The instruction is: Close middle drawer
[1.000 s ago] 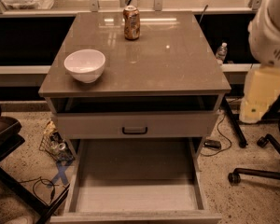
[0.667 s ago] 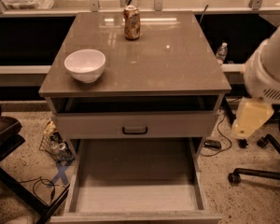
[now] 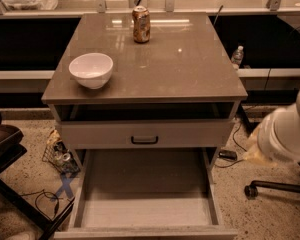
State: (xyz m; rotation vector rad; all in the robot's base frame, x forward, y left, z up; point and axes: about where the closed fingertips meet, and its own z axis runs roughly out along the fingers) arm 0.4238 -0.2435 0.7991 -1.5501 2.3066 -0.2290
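The middle drawer [image 3: 145,194] is pulled far out at the bottom of the view. Its plain grey interior is empty and its front edge [image 3: 145,231] lies along the lower frame edge; its handle is hidden. Above it sits the taller top drawer front [image 3: 190,133] with a small dark handle [image 3: 144,139], with a dark gap under the tabletop. The lowest drawer is hidden. My arm's white body [image 3: 287,131] is at the right edge. The gripper [image 3: 254,148] shows as a pale blurred end, right of the cabinet and apart from the drawer.
A white bowl [image 3: 91,70] and a drink can [image 3: 141,24] stand on the brown tabletop [image 3: 180,69]. A chair base [image 3: 275,188] is on the floor at right, a dark chair [image 3: 5,149] at left, cables and clutter [image 3: 60,156] by the cabinet's left.
My arm has moved down along the right side, from level with the tabletop to level with the drawers. The drawers, bowl and can have not moved.
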